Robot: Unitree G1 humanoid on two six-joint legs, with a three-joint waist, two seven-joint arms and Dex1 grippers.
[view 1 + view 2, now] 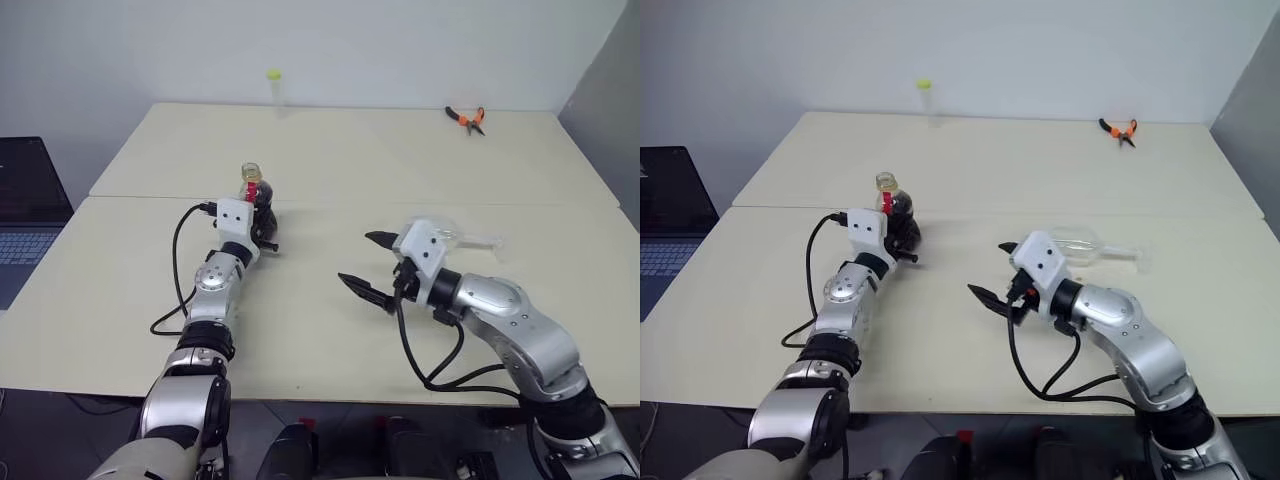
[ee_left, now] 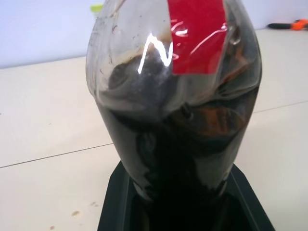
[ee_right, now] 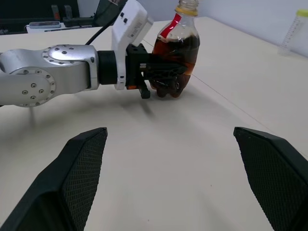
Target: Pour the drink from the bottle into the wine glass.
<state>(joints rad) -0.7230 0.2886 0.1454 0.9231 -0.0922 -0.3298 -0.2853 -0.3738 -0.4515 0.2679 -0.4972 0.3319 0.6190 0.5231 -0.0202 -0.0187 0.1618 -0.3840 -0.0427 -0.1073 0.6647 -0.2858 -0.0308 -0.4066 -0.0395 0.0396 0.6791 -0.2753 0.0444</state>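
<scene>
Left eye view: my left gripper (image 3: 163, 77) reaches forward, roughly level, clamped on the bottle (image 1: 257, 196) — upright on the table (image 1: 330, 160), drink (image 2: 178, 159) inside. Right gripper (image 1: 367, 268) points left, fingers spread wide, holding nothing — wine glass (image 1: 1085, 243) lying on its side just behind it.

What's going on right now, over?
Left gripper shut on bottle, upright on table. Right gripper open, empty. Wine glass on its side behind it.
</scene>
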